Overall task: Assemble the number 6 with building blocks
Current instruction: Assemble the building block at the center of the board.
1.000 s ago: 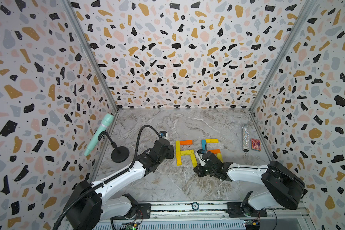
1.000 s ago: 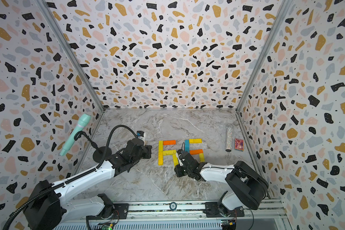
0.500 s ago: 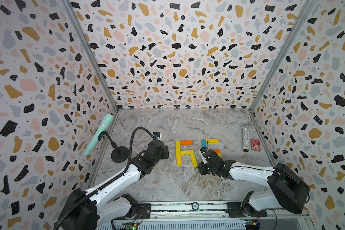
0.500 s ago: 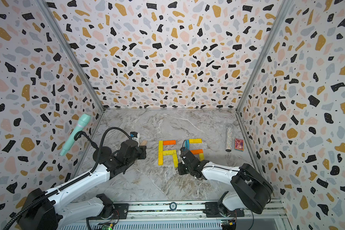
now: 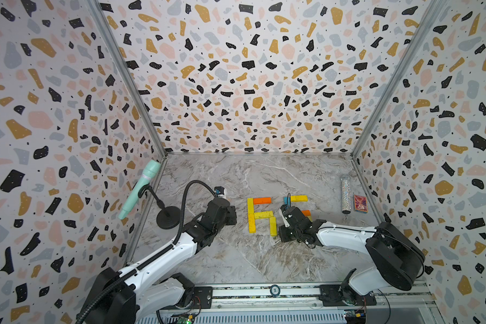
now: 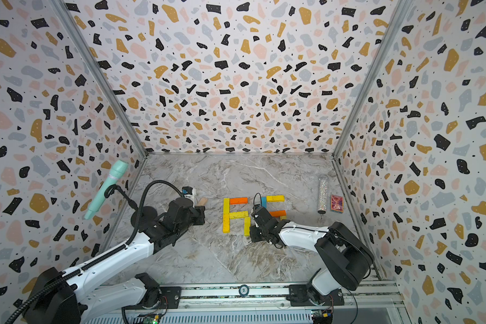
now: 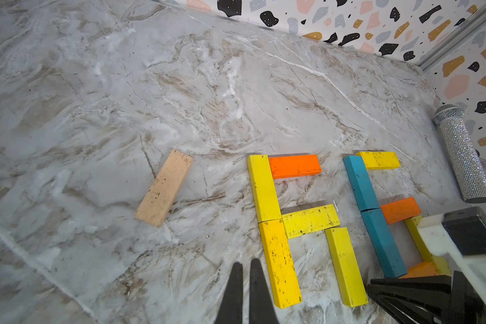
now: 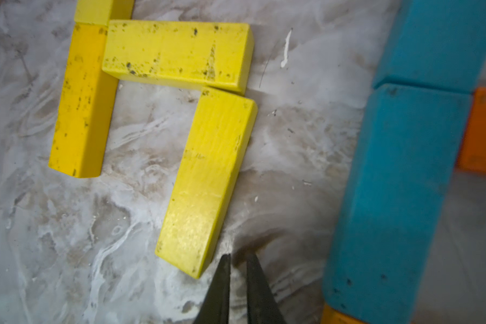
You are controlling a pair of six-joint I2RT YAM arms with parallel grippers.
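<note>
right wrist view: our tips sit narrow beside a yellow block

our right gripper (image 8: 237,256) is low over the marble table (image 8: 40,224). its two tips are almost together with nothing between them, just beside the near end of a slanted yellow block (image 8: 208,179). we cannot tell whether a tip touches it. the far end of that block meets a yellow crossbar (image 8: 177,53), which butts against a yellow column (image 8: 82,106). from the left wrist we see an orange cap (image 7: 294,166) lying beside the column's far end.

next to this figure two teal blocks (image 8: 399,196) lie end to end, with an orange bar (image 8: 483,134) touching their side and a yellow top piece (image 7: 379,160) at the far end.

our left gripper (image 7: 246,262) has its tips pressed close and holds nothing, well above the table, off to the left of the column. a beige block (image 7: 164,188) lies alone and slanted, well apart from both figures. a glittery tube (image 7: 466,160) lies near the wall, with a red card box (image 5: 360,203) just beside it.
</note>
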